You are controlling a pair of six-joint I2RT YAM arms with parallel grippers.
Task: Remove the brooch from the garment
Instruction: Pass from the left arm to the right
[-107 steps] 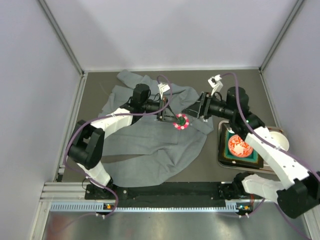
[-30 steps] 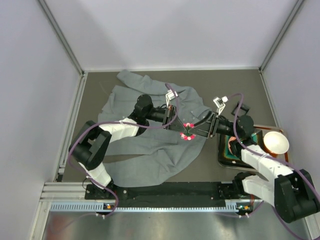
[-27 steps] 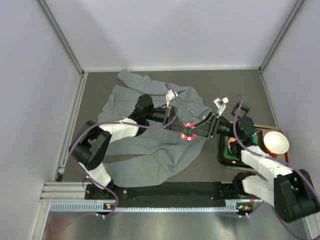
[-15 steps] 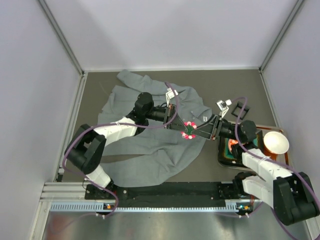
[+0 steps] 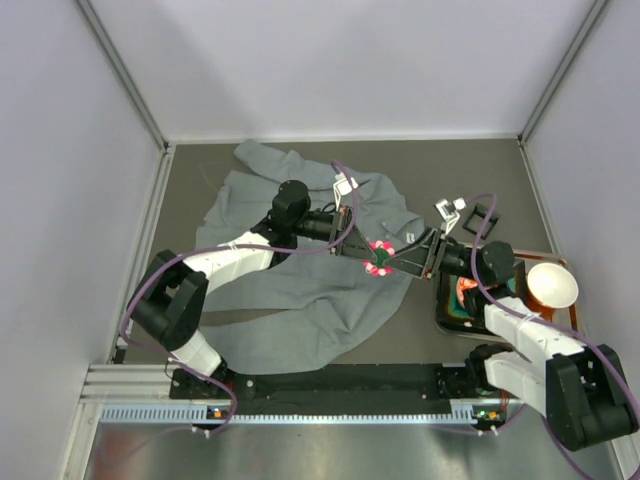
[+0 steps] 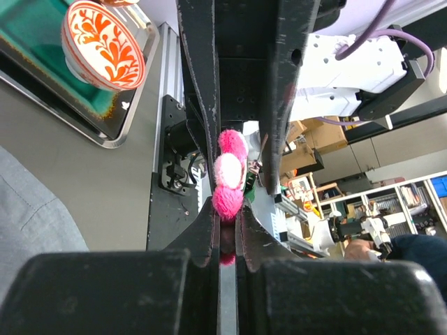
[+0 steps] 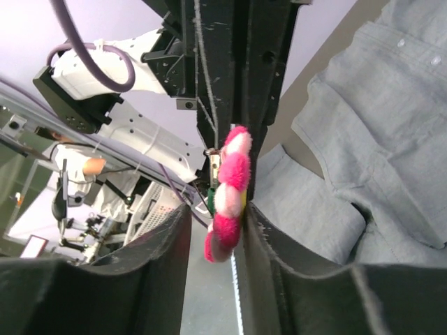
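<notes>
Brooch (image 5: 379, 257) hangs over the middle of the bench (image 5: 480, 170), above the right edge of the grey garment (image 5: 290, 300). Left claw (image 6: 225, 209) is pinched tight on one petal; right claw (image 7: 218, 213) (reaching in from the right) is still partly open around the pink flower, a jaw on each side. Whether the pin is free of the cloth cannot be told

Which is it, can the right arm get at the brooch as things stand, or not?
Probably yes. The right gripper has a finger on either side of the brooch, with nothing in between. The left gripper pinches the brooch from the opposite side and leaves the right one's way free.
</notes>
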